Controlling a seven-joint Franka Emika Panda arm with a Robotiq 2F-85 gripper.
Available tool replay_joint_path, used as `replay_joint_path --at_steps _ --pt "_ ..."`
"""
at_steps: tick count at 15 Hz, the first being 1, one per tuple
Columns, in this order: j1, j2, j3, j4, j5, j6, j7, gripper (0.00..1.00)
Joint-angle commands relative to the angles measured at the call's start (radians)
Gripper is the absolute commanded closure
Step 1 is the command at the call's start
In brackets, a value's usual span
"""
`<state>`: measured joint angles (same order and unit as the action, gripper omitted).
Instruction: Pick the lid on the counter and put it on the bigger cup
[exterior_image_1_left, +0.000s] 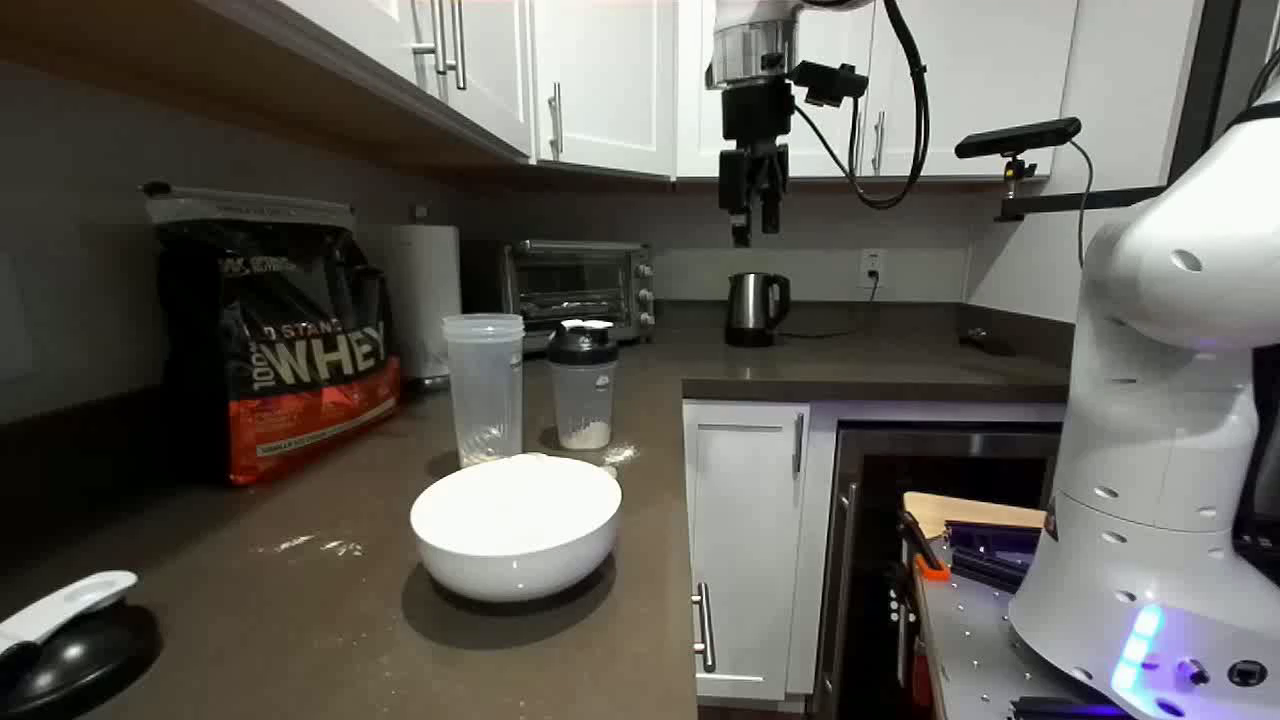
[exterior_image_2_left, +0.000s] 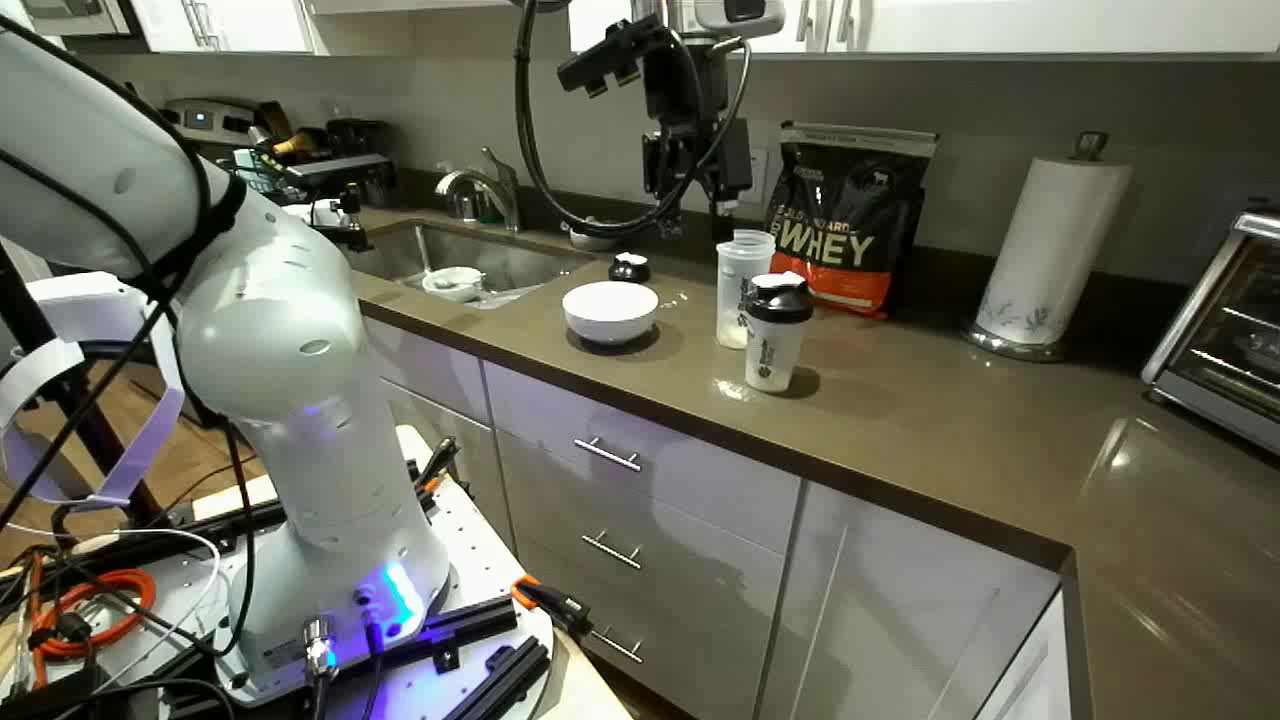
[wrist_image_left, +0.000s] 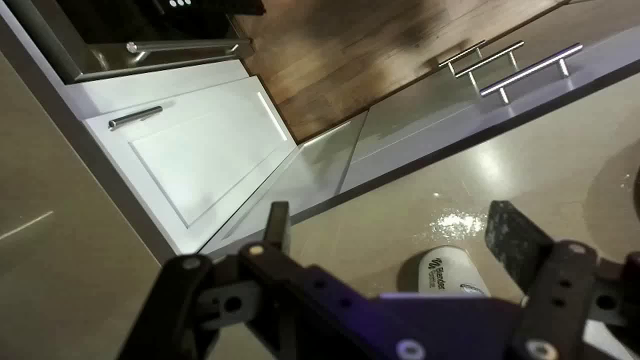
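Observation:
The lid (exterior_image_1_left: 75, 645) is round and black with a white flap. It lies on the counter (exterior_image_1_left: 300, 620) at the near left in an exterior view, and behind the white bowl in an exterior view as the lid (exterior_image_2_left: 629, 268). The bigger cup (exterior_image_1_left: 487, 390), tall and translucent with no lid on it, stands upright behind the bowl; the bigger cup (exterior_image_2_left: 742, 290) shows in both exterior views. My gripper (exterior_image_1_left: 756, 228) hangs high above the counter, fingers downward, apart from lid and cup. In the wrist view the gripper (wrist_image_left: 390, 206) is open with nothing between its fingers.
A white bowl (exterior_image_1_left: 515, 530) stands near the bigger cup. A shorter cup with a black lid (exterior_image_2_left: 777, 335) stands beside it. The whey bag (exterior_image_1_left: 300, 350), paper towel roll (exterior_image_2_left: 1050, 250), toaster oven (exterior_image_1_left: 580, 290) and kettle (exterior_image_1_left: 755, 310) stand further back. Upper cabinets (exterior_image_1_left: 610, 90) overhang.

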<state>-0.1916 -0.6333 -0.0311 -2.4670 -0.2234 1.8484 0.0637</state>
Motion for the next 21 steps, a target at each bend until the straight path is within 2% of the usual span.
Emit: replay_joint_path --at_steps 1,17,21 --pt "0.018 0.0 -0.014 0.003 -0.008 -0.005 0.008 0.0" --pt "0.018 0.0 -0.014 0.003 -0.008 -0.005 0.008 0.0" --pt "0.087 -0.004 0.007 -0.01 0.029 0.016 -0.018 0.0"
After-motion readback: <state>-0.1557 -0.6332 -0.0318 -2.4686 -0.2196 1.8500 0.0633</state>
